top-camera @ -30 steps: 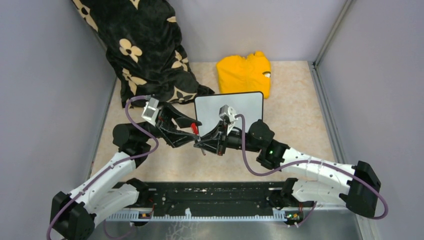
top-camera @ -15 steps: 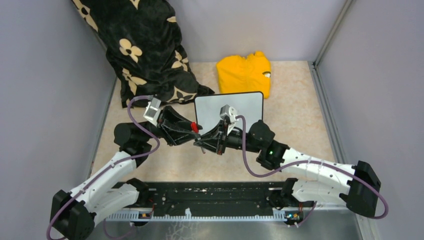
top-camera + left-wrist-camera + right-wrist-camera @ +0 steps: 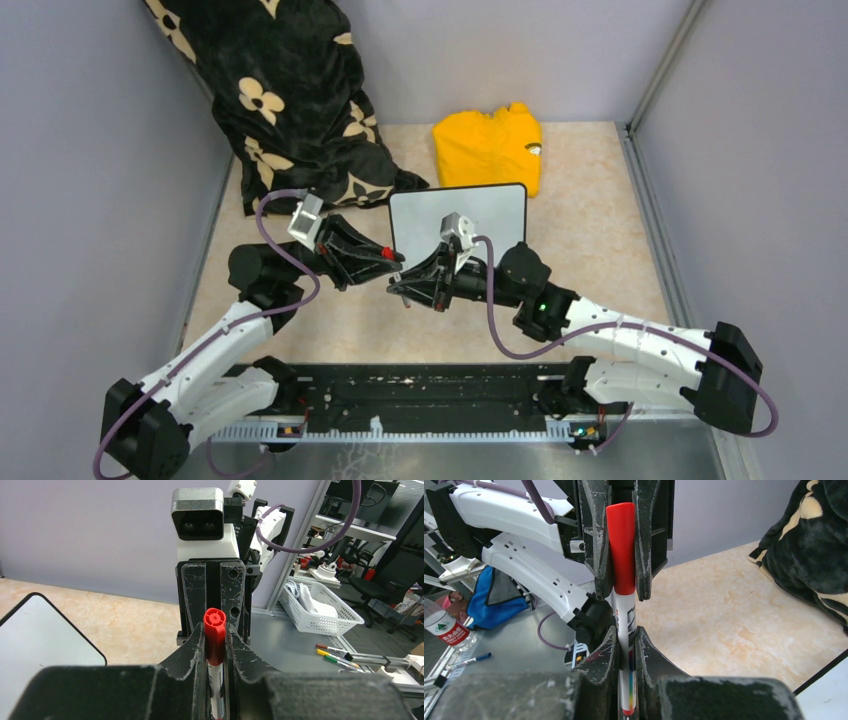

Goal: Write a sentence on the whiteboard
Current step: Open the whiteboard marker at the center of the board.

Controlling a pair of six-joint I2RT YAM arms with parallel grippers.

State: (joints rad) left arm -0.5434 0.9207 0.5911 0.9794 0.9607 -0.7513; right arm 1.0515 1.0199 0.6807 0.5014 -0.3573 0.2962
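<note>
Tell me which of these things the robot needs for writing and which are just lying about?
For the job:
whiteboard
marker, in the right gripper
cap, in the left gripper

Lying about:
yellow garment
black flowered blanket

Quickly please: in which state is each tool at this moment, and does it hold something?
Left tool: closed on the red cap.
Right tool: closed, holding the marker by its white body.

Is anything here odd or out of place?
Only the cloth: a crumpled yellow garment lies just beyond the whiteboard, and a black flowered blanket slumps in the far left corner. Nothing looks spilled or broken.
</note>
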